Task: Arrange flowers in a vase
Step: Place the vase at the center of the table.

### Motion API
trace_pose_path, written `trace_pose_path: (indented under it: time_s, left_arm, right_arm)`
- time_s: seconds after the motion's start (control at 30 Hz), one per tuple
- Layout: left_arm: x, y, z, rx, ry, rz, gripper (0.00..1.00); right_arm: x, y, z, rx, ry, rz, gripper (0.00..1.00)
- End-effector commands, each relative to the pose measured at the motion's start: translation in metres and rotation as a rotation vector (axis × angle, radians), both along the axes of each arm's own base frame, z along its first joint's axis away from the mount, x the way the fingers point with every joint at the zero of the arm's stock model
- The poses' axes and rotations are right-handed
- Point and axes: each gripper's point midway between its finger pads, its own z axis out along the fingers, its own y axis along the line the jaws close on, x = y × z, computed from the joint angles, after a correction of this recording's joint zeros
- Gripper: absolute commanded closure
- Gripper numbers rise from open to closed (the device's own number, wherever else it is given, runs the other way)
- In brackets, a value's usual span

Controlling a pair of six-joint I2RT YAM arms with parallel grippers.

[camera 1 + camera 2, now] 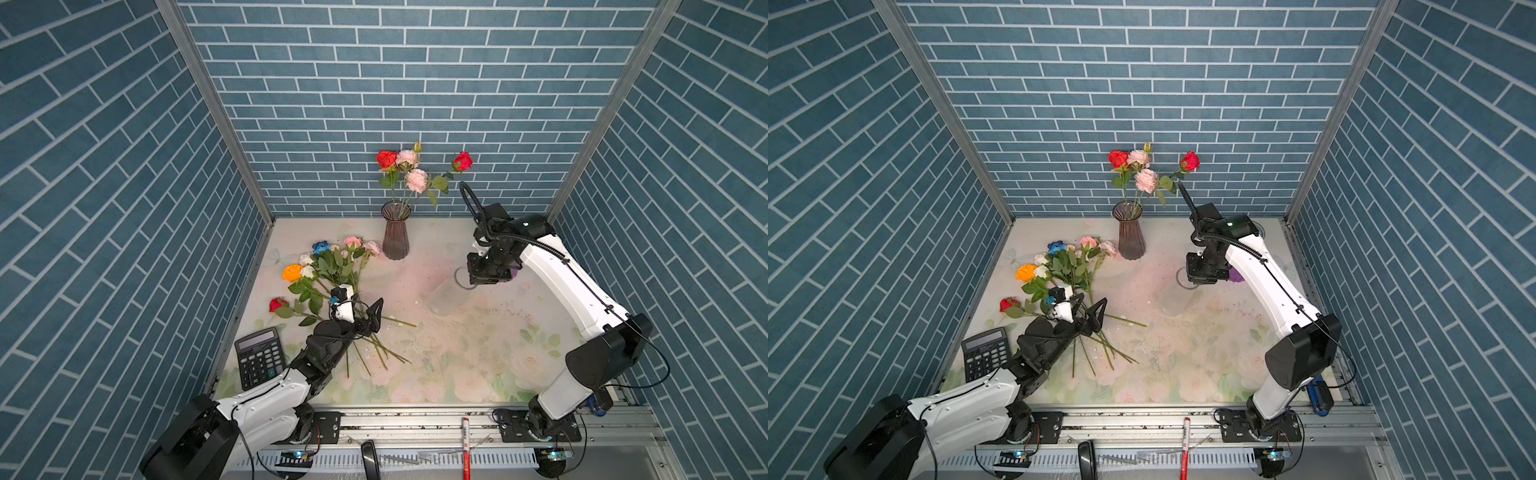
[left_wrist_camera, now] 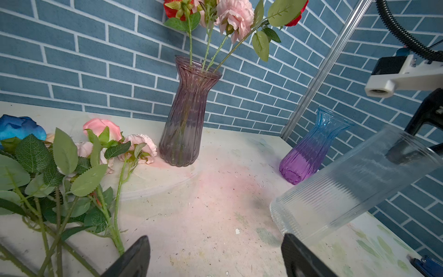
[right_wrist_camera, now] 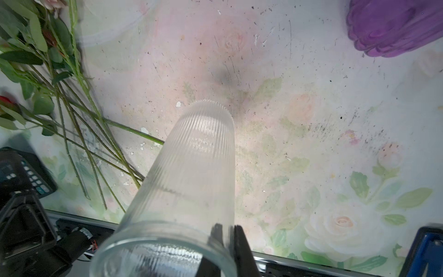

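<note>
Our right gripper (image 3: 227, 239) pinches the rim of a clear ribbed vase (image 3: 191, 167), one finger inside and one outside. Taking the vase's far base as twelve o'clock, we see loose stems of the flowers (image 3: 79, 100) on the floral table (image 3: 311, 144) around ten, a calculator (image 3: 31, 172) near nine, and a purple vase (image 3: 393, 28) at two.

A clear glass vase (image 3: 191, 172), glossy and finely ribbed, is pinched at its rim by the right end effector (image 3: 227, 236), whose fingers (image 3: 242, 251) are matt black plastic. Below that end effector the desk (image 3: 311, 144) is matt, floral-printed, scuffed and speckled. Beside the left end effector (image 2: 215, 239) lie flowers (image 2: 64, 153) with cloth-like petals and matt, veined leaves.
</note>
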Motion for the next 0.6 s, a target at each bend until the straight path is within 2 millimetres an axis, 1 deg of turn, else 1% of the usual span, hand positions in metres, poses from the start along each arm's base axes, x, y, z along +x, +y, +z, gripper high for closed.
trace_pose_path:
  time_s: [0.0,0.17,0.33,0.57]
  left_arm:
    - [0.001,0.006,-0.003,-0.004,0.006,0.026,0.12]
    - [0.002,0.007,-0.004,-0.005,0.013,0.032,0.12]
    - [0.002,0.008,-0.004,-0.005,0.015,0.038,0.12]
    - [0.002,0.009,-0.005,-0.006,0.017,0.043,0.12]
  right_arm:
    - [0.004,0.007,0.011,-0.083,-0.068,0.081,1.00]
    - [0.001,0.017,0.006,-0.193,-0.084,0.166,1.00]
    - [-0.005,0.025,-0.006,-0.199,-0.049,0.192,1.00]
    - [-0.010,0.027,-0.013,-0.204,-0.024,0.208,0.99]
